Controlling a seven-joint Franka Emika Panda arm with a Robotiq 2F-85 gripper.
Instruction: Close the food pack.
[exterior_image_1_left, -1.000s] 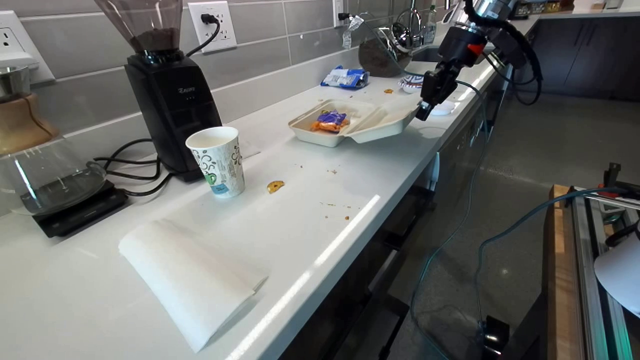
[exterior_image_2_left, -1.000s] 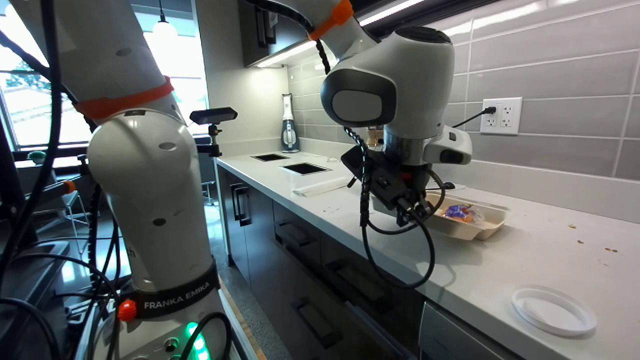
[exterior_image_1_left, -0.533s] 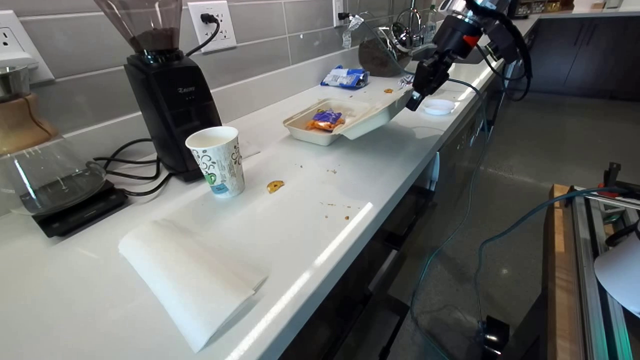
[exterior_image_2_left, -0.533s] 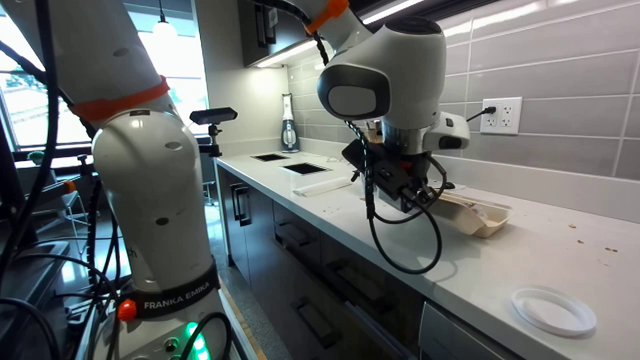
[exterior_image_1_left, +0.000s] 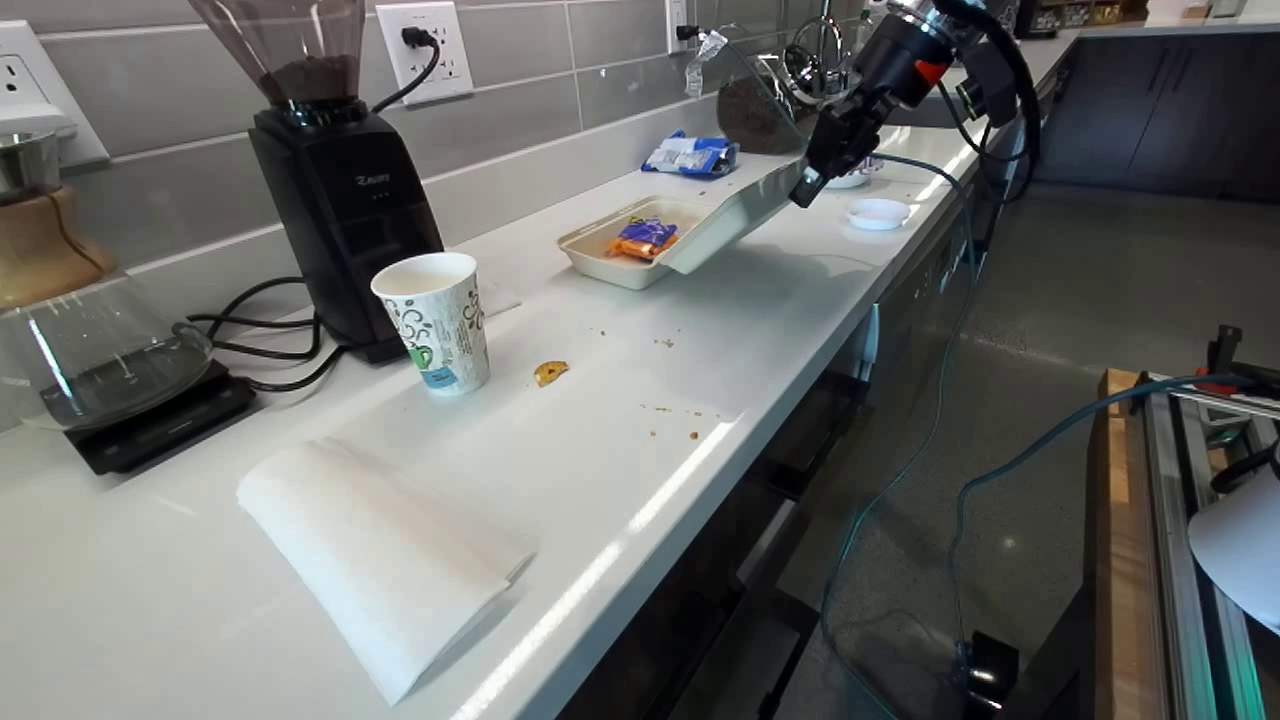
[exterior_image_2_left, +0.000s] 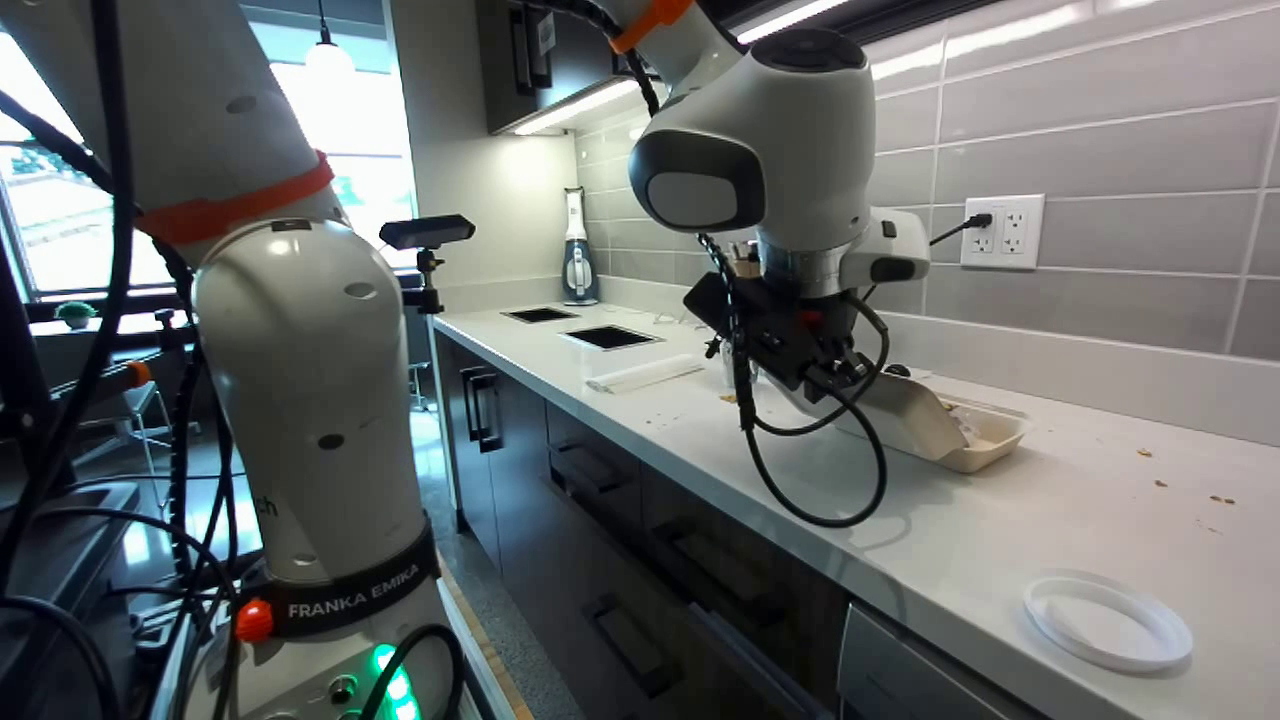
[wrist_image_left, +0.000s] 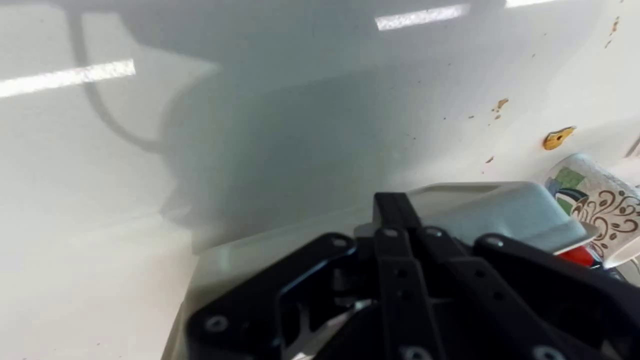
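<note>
On the left of the desk (exterior_image_1_left: 600, 480), in an exterior view, a glass carafe (exterior_image_1_left: 100, 335) with a wooden collar is stood on a black scale (exterior_image_1_left: 165, 433). Just beside it, a black grinder (exterior_image_1_left: 345, 215) is placed near the tiled wall (exterior_image_1_left: 520, 75). Nearer the front, a folded white paper sheet (exterior_image_1_left: 380, 565) is laid flat, and a patterned paper cup (exterior_image_1_left: 440, 325) is set upright in front of the grinder's right side. To the right of the cup, a small yellow-brown morsel (exterior_image_1_left: 550, 373) is seen, with crumbs scattered beyond it.

Farther along, the base of the food pack (exterior_image_1_left: 606, 269) is rested on the desk, and orange and blue items (exterior_image_1_left: 645, 238) are held inside it. Behind it, near the wall, a blue bag (exterior_image_1_left: 690, 156) is laid. On the right of the base, the pack's lid (exterior_image_1_left: 735, 225) is tilted up, its outer edge raised clear of the desk. That edge is met by the end effector (exterior_image_1_left: 803, 188), whose fingers (wrist_image_left: 386, 212) are seen clenched together in the wrist view, with the lid visible on both sides of them. At the far right, a round white rimmed disc (exterior_image_1_left: 878, 214) is shown lying flat in both exterior views.
</note>
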